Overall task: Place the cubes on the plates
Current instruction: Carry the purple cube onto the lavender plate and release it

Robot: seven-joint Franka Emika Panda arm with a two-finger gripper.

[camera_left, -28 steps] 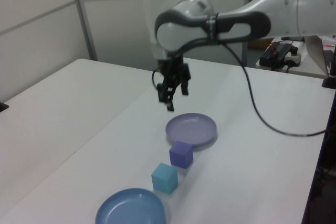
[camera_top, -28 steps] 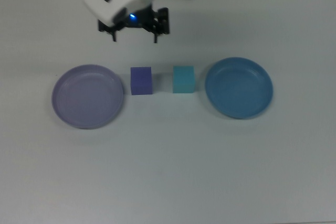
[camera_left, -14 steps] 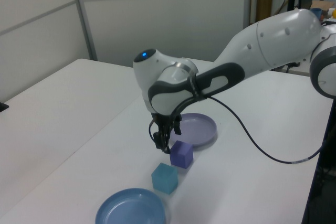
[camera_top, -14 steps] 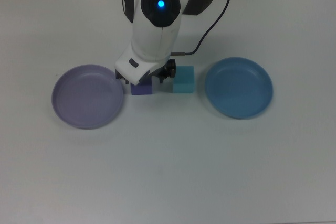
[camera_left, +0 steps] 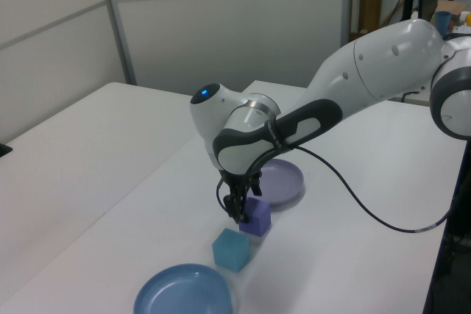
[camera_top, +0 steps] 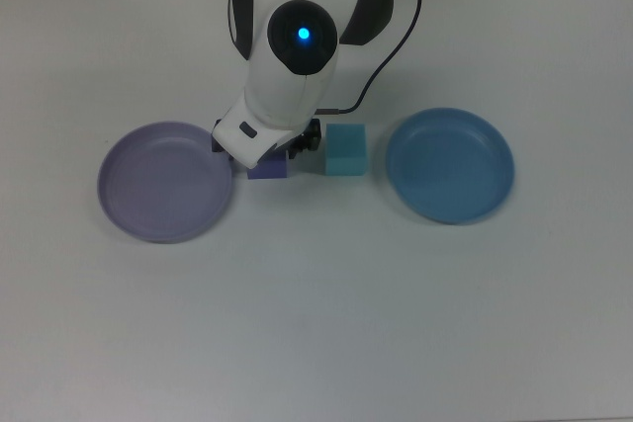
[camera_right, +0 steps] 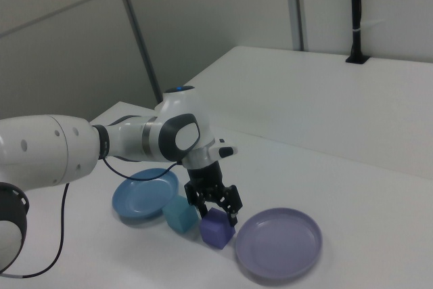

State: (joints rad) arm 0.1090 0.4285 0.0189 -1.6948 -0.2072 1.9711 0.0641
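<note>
The gripper [camera_right: 215, 208] is sitting low over the purple cube [camera_right: 217, 228], its fingers spread wide enough to straddle the block and not yet clamped on it; the right view shows one finger on each side of the cube's top. The cube is resting on the table [camera_top: 316, 323] between the lavender plate [camera_top: 163, 183], at its 9 o'clock in the top view, and the teal cube [camera_top: 346, 149], just beside it at 3 o'clock. The blue plate [camera_top: 450, 165] is lying further out at 3 o'clock, empty like the lavender one.

Judging the risks: the finger nearest the teal cube is working in a narrow gap, so a slightly off-centre descent could be nudging that block toward the blue plate or twisting the purple one before the fingers close. A shallow grasp near the top edge could let the cube slip on lifting.

The top view is hiding the fingers and most of the purple cube under the arm's wrist, while the right view is showing the finger spread plainly. The left view [camera_left: 237, 207] is showing how close the two cubes stand
</note>
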